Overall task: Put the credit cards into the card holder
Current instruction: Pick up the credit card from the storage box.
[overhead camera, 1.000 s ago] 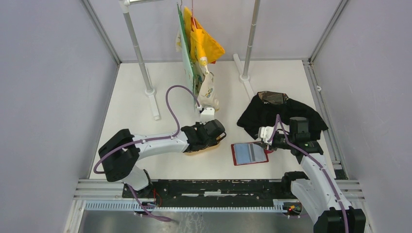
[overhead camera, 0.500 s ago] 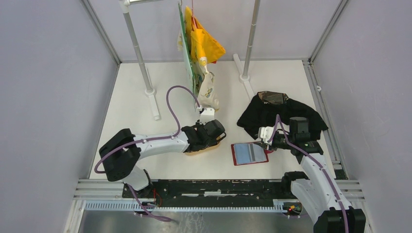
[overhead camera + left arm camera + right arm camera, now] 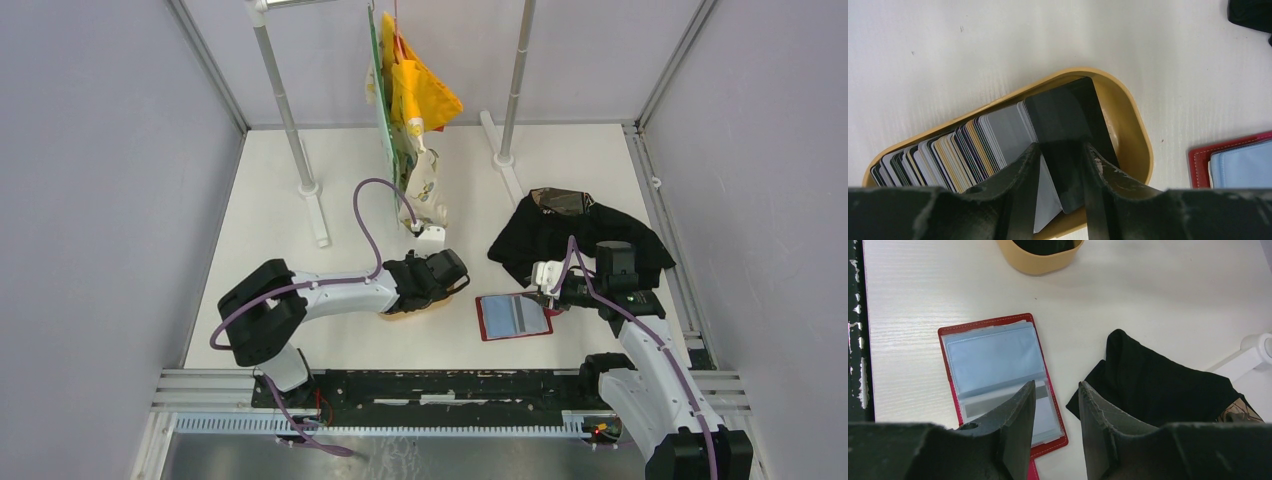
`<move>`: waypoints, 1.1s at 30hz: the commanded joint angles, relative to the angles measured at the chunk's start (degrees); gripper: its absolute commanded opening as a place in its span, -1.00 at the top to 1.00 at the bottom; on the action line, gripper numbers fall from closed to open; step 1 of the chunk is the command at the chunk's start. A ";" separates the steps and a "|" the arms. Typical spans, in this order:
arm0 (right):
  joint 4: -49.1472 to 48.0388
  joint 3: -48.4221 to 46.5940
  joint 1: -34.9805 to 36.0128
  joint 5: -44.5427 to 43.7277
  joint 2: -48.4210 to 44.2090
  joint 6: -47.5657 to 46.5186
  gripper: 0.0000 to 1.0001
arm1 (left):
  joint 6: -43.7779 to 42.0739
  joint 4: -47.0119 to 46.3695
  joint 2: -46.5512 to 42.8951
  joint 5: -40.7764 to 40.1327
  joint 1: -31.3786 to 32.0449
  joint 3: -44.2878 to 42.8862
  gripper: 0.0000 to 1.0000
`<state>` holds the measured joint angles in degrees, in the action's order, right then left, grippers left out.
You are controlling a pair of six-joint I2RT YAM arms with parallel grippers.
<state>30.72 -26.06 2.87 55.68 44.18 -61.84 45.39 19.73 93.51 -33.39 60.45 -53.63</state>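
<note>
Flanking a white counter [image 3: 270, 200], grey walls [image 3: 100, 200]; tray [image 3: 1140, 145], red holder [image 3: 513, 316], black cloth [image 3: 560, 235]; left fingers [image 3: 1030, 162] parted over cards [image 3: 998, 135], right fingers [image 3: 1023, 405] parted, empty.

A white, wood-grained tabletop [image 3: 330, 190] sits inside plain pale lilac-grey walls [image 3: 100, 200], with aluminium struts [image 3: 211, 65] at the back corners. Two white upright poles [image 3: 284, 100] stand on footed bases toward the back. A ribbed aluminium rail [image 3: 430, 425] lines the near edge. The light is soft and even.
</note>
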 commanded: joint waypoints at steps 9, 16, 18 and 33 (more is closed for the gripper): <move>-0.24 -0.21 -0.11 1.61 -0.55 -0.67 0.15 | 2.33 -6.40 -4.44 5.11 -0.09 0.83 0.34; -0.18 -0.21 -0.15 1.62 -0.54 -0.79 0.15 | 2.87 -8.80 -5.31 7.11 -0.18 1.85 0.44; -0.14 -0.21 -0.10 1.62 -0.59 -0.79 0.15 | 2.87 -9.11 -5.24 7.55 -0.11 1.86 0.46; 0.04 -0.21 -0.14 1.71 -0.76 -1.04 0.15 | 4.83 -17.30 -6.86 13.34 -1.95 6.63 0.54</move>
<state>30.92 -26.06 2.87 55.70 44.18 -62.06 46.94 8.32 89.21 -23.46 59.16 -48.10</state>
